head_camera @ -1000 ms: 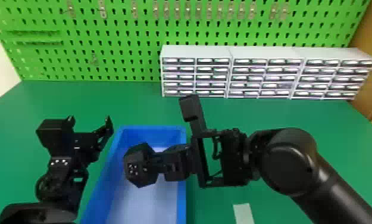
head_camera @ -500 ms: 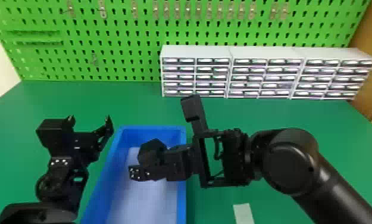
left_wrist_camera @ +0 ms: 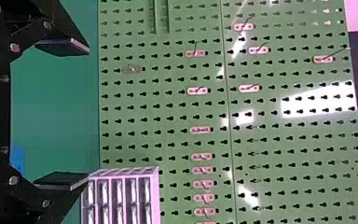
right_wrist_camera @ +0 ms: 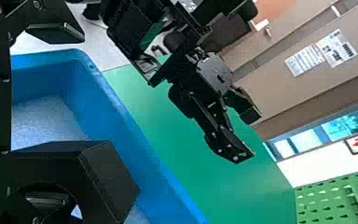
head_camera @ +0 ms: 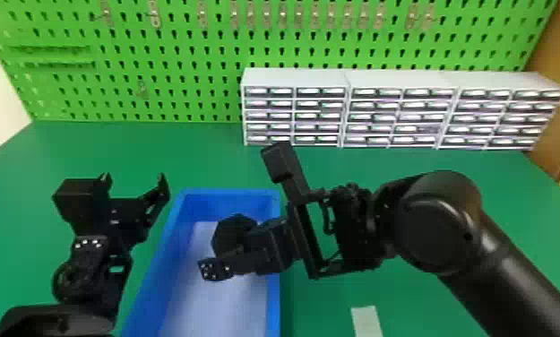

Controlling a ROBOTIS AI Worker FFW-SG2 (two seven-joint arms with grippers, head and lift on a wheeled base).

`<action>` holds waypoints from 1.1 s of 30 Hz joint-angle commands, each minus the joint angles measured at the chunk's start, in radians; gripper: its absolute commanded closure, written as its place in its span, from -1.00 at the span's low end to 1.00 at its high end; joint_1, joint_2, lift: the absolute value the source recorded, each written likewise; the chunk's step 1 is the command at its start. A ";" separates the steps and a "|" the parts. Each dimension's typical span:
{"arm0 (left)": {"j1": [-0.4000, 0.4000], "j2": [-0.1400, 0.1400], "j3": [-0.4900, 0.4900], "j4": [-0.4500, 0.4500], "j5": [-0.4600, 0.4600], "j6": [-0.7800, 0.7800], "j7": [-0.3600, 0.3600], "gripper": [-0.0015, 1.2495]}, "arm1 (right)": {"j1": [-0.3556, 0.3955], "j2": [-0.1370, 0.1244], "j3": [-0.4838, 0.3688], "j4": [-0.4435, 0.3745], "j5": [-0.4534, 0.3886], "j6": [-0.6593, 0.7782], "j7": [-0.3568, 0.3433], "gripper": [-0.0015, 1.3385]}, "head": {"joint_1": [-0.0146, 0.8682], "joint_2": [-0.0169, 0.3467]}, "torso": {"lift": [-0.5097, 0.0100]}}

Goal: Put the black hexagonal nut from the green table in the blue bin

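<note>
Running back to a bright green perforated pegboard, smooth green worktop; white small-drawer cabinets along its far edge, metal hooks above. Rectangular blue plastic bin, pale floor. Right tool over bin, released: flat fingers apart. Black hexagonal nut, flat-sided, at its farther finger, above the bin floor; cannot tell whether hooked there or loose. Left tool beside bin, fingers spread, nothing between. Pale flat strip on worktop, right of bin. Brown-grey panel beyond, papers attached.

Spread left claw before pegboard
</note>
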 commanded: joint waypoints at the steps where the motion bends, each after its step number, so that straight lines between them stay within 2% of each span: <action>1: 0.000 -0.003 0.002 -0.001 0.000 -0.001 0.000 -0.51 | -0.010 0.002 -0.001 0.005 -0.003 0.025 0.000 -0.75 | 0.52 -0.59 | 0.59; 12: -0.005 -0.003 0.002 0.001 -0.003 -0.001 0.000 -0.51 | -0.045 0.010 0.005 0.011 0.002 0.102 0.000 -0.75 | 0.52 -0.59 | 0.59; 22: -0.009 0.002 0.000 0.001 -0.003 -0.001 0.000 -0.51 | -0.047 0.013 -0.004 0.017 0.006 0.105 0.017 -0.75 | 0.52 -0.59 | 0.59; 26: -0.009 0.002 0.000 0.001 -0.003 -0.001 0.000 -0.51 | -0.024 0.011 -0.030 0.017 0.006 0.076 0.020 -0.75 | 0.52 -0.59 | 0.59; 33: -0.011 0.002 -0.003 0.003 -0.006 0.000 0.000 -0.51 | 0.027 0.017 -0.136 0.008 0.043 0.061 0.021 -0.75 | 0.52 -0.59 | 0.59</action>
